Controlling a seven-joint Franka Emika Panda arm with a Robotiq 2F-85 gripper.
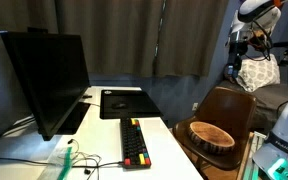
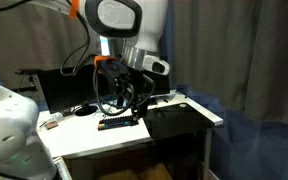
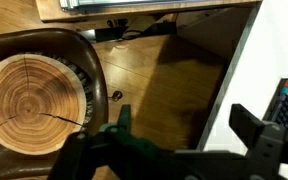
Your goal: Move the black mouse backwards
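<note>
The black mouse [image 1: 115, 98] is a small dark oval with a pale glint. It lies on the flat black mouse pad [image 1: 124, 105] at the far part of the white desk [image 1: 169, 140]. The black keyboard [image 1: 134, 143] with red and yellow keys lies nearer on the desk. My gripper [image 1: 242, 55] hangs high in the air off the desk's side, far from the mouse. In the wrist view the gripper [image 3: 184, 130] is open and empty over wooden floor. The mouse is out of the wrist view, and I cannot make it out behind my arm [image 2: 124, 40].
A large monitor [image 1: 46, 80] stands on the desk beside the mouse pad. A round wooden slice [image 1: 212, 135] sits on a brown chair next to the desk, also in the wrist view [image 3: 34, 100]. A dark curtain hangs behind. Cables lie by the monitor's base.
</note>
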